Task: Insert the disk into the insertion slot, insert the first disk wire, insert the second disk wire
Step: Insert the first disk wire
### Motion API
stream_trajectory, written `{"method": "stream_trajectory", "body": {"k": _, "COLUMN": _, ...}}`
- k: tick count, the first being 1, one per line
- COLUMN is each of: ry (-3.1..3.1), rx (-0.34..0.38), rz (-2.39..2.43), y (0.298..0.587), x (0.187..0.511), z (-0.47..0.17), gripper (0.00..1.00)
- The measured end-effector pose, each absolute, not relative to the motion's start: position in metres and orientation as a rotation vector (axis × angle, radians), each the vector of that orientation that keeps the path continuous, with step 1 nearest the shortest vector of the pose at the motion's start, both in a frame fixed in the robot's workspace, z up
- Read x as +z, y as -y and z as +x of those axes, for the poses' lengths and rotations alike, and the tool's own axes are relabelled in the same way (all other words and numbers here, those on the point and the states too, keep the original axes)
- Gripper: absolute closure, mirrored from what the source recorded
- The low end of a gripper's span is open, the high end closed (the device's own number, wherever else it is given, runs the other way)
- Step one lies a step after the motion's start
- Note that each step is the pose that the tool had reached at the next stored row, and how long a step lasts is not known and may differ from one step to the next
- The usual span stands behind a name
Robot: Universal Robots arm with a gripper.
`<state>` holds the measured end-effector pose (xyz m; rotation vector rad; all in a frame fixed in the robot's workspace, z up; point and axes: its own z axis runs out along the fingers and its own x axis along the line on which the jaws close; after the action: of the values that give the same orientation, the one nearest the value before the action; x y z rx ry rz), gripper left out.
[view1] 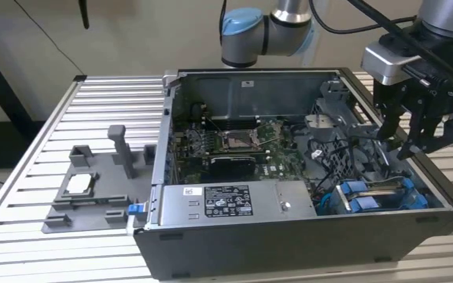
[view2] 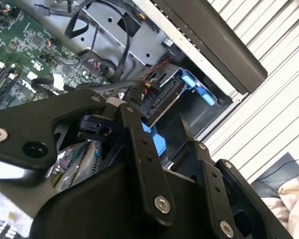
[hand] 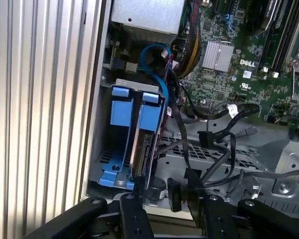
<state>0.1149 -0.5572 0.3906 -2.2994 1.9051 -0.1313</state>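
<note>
Hovering over the case's (view1: 289,242) corner at the exterior view's right, your gripper (view1: 396,147) is spread and empty, the disk (hand: 142,144) seated on edge in the insertion slot (hand: 134,83) below it, long axis running along the nearest case wall.

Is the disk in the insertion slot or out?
In. The disk stands inside the insertion slot, its blue carrier between the cage walls.

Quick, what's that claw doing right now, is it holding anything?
Gripper: open, holding nothing, hovering over the computer case.
</note>
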Motion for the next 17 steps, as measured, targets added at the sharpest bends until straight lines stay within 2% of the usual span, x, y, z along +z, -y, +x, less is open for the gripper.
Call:
{"method": "stream_trajectory", "body": {"k": 14, "ry": -1.867, "rx": -0.128, "rz": -2.328, "y": 0.5561, "x": 0.3899, "z": 0.1182, "gripper": 0.53}}
{"method": "stream_trajectory", "body": {"k": 15, "ry": -1.867, "rx": -0.128, "rz": -2.328, "y": 0.5559, "x": 0.3899, "z": 0.1182, "gripper": 0.55}}
{"method": "stream_trajectory", "body": {"k": 17, "ry": -1.867, "rx": -0.129, "rz": -2.328, "y": 0.5558, "x": 0.3898, "z": 0.1181, "gripper": 0.68}}
